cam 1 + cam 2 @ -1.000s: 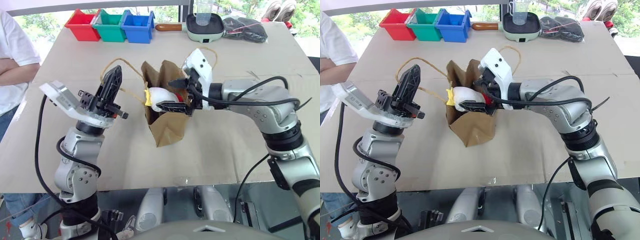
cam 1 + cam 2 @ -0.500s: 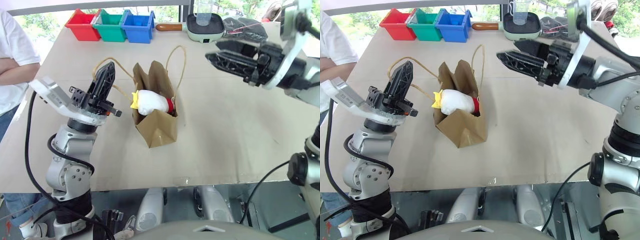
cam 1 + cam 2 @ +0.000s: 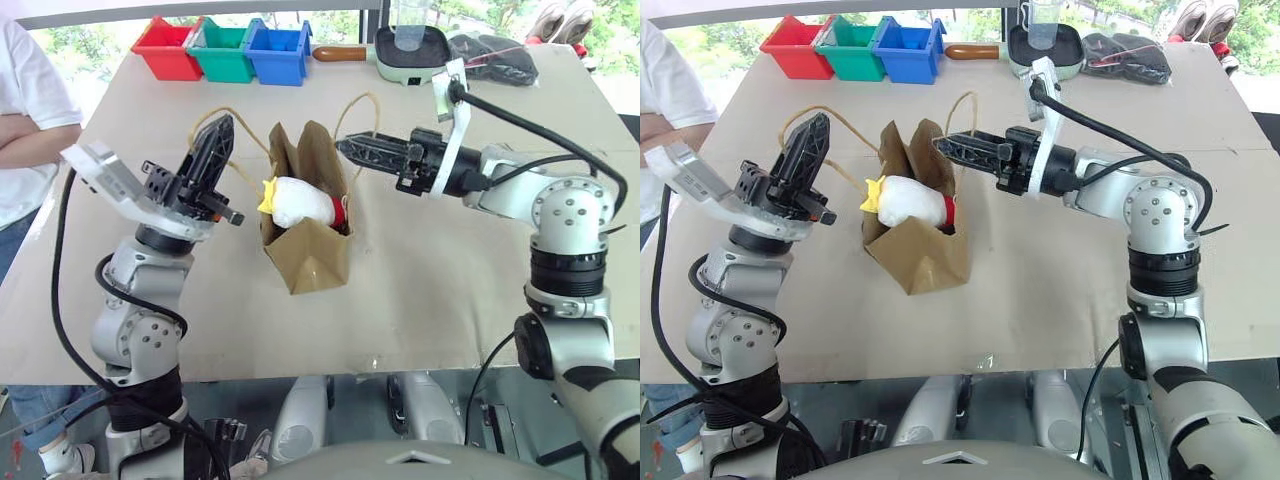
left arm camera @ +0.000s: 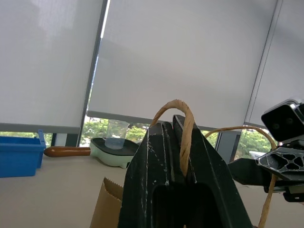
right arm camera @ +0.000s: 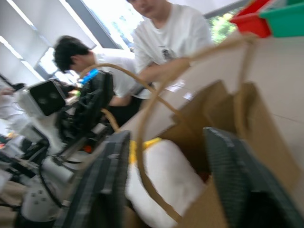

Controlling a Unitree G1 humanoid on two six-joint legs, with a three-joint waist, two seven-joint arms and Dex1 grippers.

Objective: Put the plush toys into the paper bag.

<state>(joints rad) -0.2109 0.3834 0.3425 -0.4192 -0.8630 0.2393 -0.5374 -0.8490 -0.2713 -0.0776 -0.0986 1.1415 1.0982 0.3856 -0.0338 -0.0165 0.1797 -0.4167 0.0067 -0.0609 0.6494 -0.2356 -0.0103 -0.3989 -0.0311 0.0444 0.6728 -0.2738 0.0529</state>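
Left eye view: left hand (image 3: 212,150) pinches the bag handle (image 4: 183,124); white plush (image 3: 300,202) sits in the paper bag (image 3: 312,255); right hand (image 3: 355,151), spread around the other handle, should close on it.

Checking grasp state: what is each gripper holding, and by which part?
Left gripper is shut on the paper bag, pinching one cord handle. Right gripper holds nothing; its fingers straddle the other handle above the white plush toy.

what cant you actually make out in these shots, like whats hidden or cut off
- Bottom of the paper bag: its walls and the white plush toy wedged in its mouth hide what lies beneath, both eye views.
- Brown plush toy: cannot tell whether it is inside.
- Right gripper: blurred, right wrist view.
- Person: cut by the edge, eye views.
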